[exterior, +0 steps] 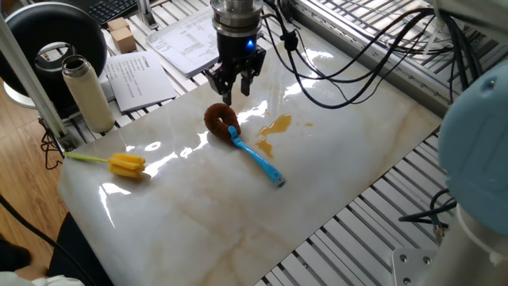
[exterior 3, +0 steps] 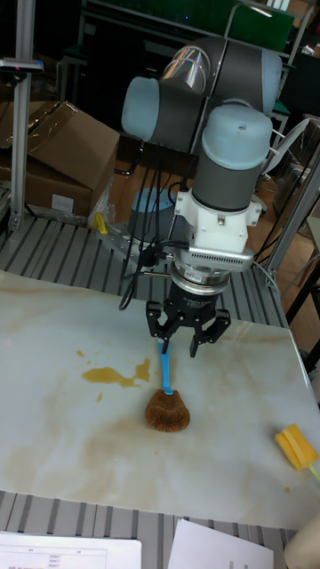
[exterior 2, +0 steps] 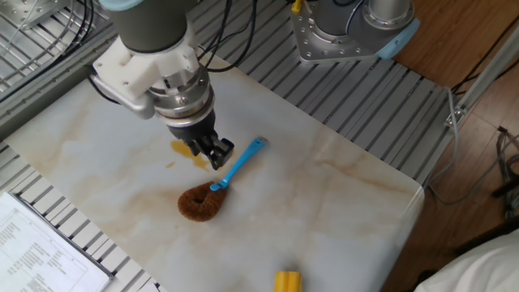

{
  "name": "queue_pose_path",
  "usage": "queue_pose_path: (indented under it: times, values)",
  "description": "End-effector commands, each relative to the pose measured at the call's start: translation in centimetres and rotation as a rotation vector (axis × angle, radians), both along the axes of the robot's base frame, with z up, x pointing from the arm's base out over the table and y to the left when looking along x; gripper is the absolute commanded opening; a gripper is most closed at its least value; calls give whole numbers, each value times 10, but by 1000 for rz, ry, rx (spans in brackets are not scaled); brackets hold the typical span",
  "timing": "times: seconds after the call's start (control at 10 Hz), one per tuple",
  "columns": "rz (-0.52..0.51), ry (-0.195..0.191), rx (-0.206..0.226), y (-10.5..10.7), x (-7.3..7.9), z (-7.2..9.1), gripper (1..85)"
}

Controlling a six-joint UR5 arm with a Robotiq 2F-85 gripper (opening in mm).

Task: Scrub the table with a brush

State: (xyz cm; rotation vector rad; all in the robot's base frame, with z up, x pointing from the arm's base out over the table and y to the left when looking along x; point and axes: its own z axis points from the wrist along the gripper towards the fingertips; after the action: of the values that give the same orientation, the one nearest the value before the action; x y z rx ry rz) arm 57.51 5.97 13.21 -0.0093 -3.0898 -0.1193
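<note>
Hand [exterior 3: 187, 340] open, fingers spread, hovering above the brush [exterior: 240, 141], holding nothing. Brush lies flat mid-counter [exterior: 333, 167], brown head toward the papers [exterior: 171, 48], blue handle pointing away, amber stain [exterior: 273, 128] just beside the handle. Yellow sponge brush [exterior: 119, 164] well apart near the counter's end.

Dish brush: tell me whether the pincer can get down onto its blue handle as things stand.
Probably yes. The pincer hangs open above the dish brush, which lies alone on the marble table. Nothing covers the handle; the yellow sponge brush lies well off to the side.
</note>
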Motion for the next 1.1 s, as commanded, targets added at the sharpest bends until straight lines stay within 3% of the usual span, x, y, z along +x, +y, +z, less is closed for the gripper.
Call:
queue_pose_path:
  times: [0.0, 0.1, 0.2, 0.3, 0.4, 0.6, 0.7, 0.8, 0.9, 1.0]
  values:
    - [-30, -16, -18, -6, 16, -19, 463]
    - [-39, -18, -27, -15, 25, -46, 423]
    - [-34, -7, -33, -27, 19, -54, 423]
    - [-29, 26, -60, -38, 7, -43, 427]
    - [-22, 44, -72, -41, 2, -43, 433]
    - [-50, 45, -23, -28, 2, -43, 460]
    - [-80, 35, -13, -19, 10, -60, 460]
    - [-111, 1, -52, -12, 21, -97, 460]
    - [-130, -6, -102, -18, 21, -115, 430]
    - [-98, 27, -105, -31, 15, -94, 430]
